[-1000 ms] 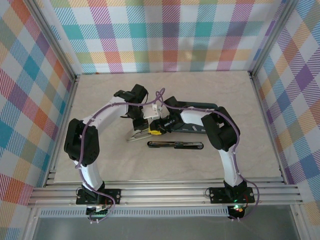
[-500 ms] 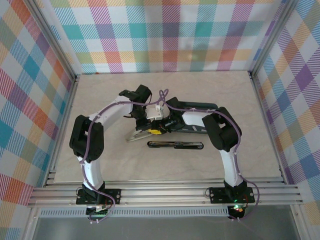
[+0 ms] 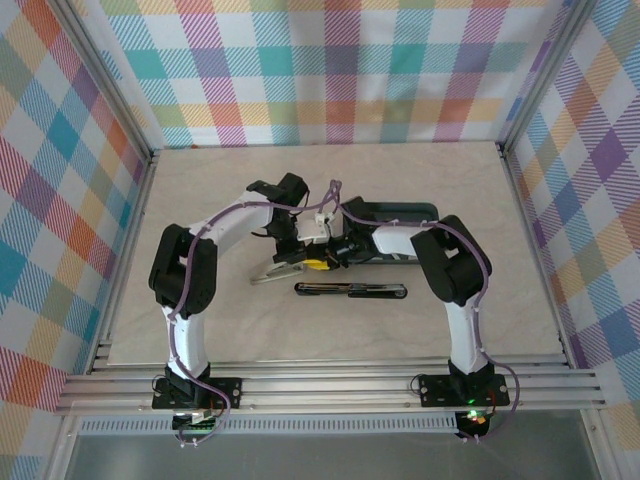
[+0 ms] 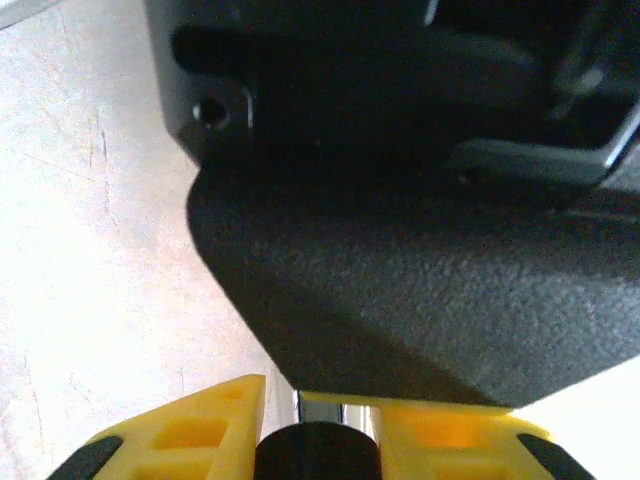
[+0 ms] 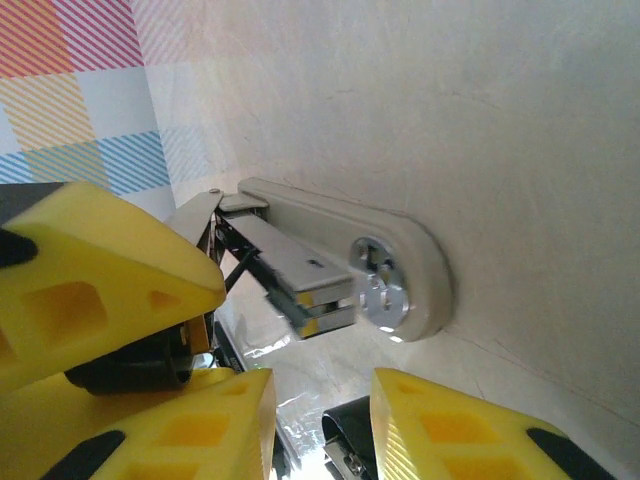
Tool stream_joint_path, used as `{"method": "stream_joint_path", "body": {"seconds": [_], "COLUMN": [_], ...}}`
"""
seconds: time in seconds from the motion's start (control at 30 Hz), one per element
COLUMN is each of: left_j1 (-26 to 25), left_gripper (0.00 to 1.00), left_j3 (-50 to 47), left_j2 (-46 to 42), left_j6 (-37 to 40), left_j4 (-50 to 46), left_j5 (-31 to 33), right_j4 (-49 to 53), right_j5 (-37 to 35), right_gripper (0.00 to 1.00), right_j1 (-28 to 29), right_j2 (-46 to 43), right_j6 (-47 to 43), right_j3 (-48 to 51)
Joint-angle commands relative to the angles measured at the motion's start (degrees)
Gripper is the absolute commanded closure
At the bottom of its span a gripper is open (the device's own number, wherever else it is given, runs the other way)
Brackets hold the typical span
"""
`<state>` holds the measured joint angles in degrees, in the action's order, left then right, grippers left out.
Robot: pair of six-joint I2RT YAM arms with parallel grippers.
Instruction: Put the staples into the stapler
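Now mid-loading, the left gripper (image 3: 291, 254), pinched narrow on the stapler's black top arm, must hold open the stapler (image 5: 400, 248) at seven o'clock, the right gripper (image 5: 322, 400) slightly parted.

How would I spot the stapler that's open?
Look at the middle of the table, where the left gripper and right gripper meet. A pale grey stapler lies right under them, poking out leftward. Unlike the long black tool near it, it is light-coloured and hinged open.
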<state>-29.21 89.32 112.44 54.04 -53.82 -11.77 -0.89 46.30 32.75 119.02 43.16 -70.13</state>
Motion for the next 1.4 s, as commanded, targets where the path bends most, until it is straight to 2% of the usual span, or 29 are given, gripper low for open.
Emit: {"method": "stream_joint_path", "body": {"seconds": [0.0,0.33,0.4,0.47,0.77,1.07,1.27,1.37], "left_j1": [-0.57,-1.1,-1.11,-1.11,-1.03,2.89,8.02,9.96], "left_gripper": [0.81,0.78,0.72,0.61,0.47,0.42,0.33,0.32], "left_j3": [0.15,0.86,1.06,1.59,2.5,-3.57,-7.79,-11.85], "left_j2": [2.63,4.88,5.21,5.25,0.48,-11.0,-16.4,-19.37], "left_j6": [0.92,0.68,0.39,-0.32,-4.44,-15.61,-30.89,-34.79], "left_j4": [-0.87,-1.55,-1.5,-1.55,0.69,8.56,11.99,14.8], "left_j5": [-0.97,-1.31,-1.41,-2.05,-4.96,-8.29,-4.79,-4.58], "right_j4": [2.44,7.45,7.81,7.87,10.24,16.11,19.27,21.01], "right_j5": [-0.96,-3.81,-3.94,-3.91,-4.36,-5.08,-5.1,-5.77], "right_gripper": [0.66,0.64,0.64,0.64,0.61,0.51,0.51,0.52], "right_j1": [-1.23,-3.84,-3.84,-3.84,-3.79,-1.77,1.56,3.07], "right_j2": [-1.19,-4.66,-5.1,-5.37,-6.99,-7.8,-4.93,-3.13], "right_j6": [-0.17,-2.73,-2.94,-2.9,-3.9,-5.06,-5.12,-5.19], "right_j3": [3.0,3.44,3.16,2.9,1.69,-3.14,-9.09,-11.85]}}
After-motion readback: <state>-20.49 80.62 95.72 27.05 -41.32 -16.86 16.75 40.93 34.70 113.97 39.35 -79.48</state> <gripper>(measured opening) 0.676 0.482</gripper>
